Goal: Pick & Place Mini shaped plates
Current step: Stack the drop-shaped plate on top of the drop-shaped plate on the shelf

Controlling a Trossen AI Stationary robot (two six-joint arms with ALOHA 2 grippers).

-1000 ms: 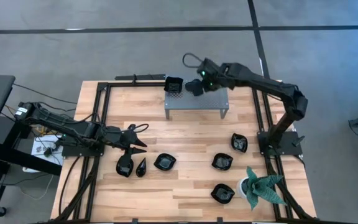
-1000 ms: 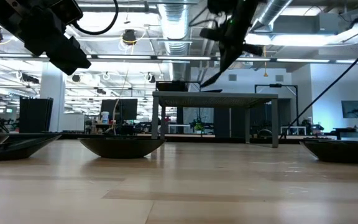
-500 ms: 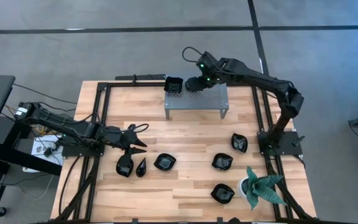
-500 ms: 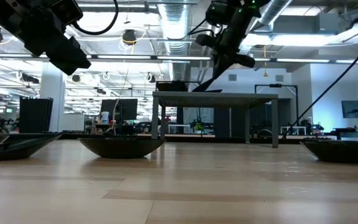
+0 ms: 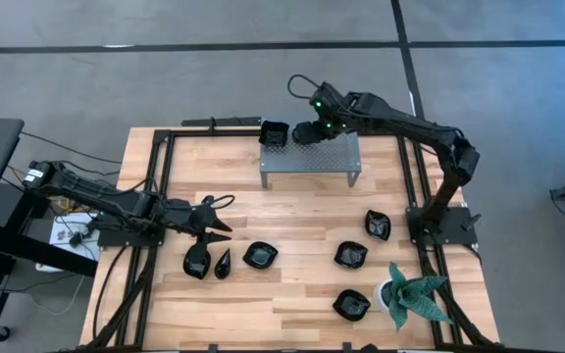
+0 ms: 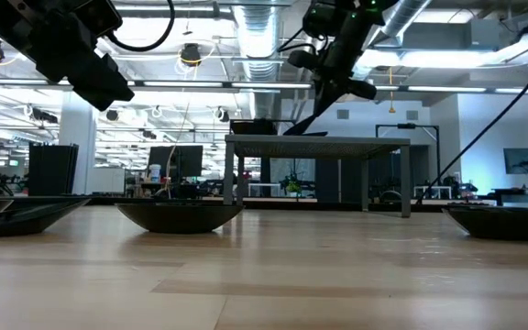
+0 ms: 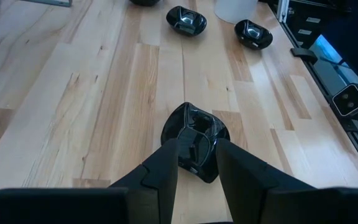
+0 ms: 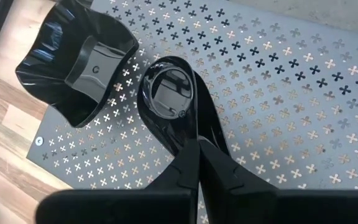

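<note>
Pale wooden tabletop (image 5: 292,211) framed by black rails, grey floor all around. Grey perforated metal shelf (image 5: 309,158) at upper centre, one glossy black square dish (image 5: 275,133) on its left corner. Right gripper (image 8: 194,146) clamped on a black teardrop plate (image 8: 174,99) over the shelf. Left gripper (image 7: 194,152) at lower left, jaws apart above a wavy dish (image 7: 194,140). Four more black dishes and a teardrop plate across the lower boards, open wood between.

The high camera looks straight down on the whole bench (image 5: 292,211), taking in the perforated shelf (image 5: 309,157) from well above. The low camera sits at bench-top height and faces level across the wood toward that same shelf (image 6: 319,143), which stands far off before the room behind. The right wrist camera looks down from close above the shelf (image 8: 278,81), while the left wrist camera looks forward along the bench (image 7: 104,99), well apart from the shelf.
</note>
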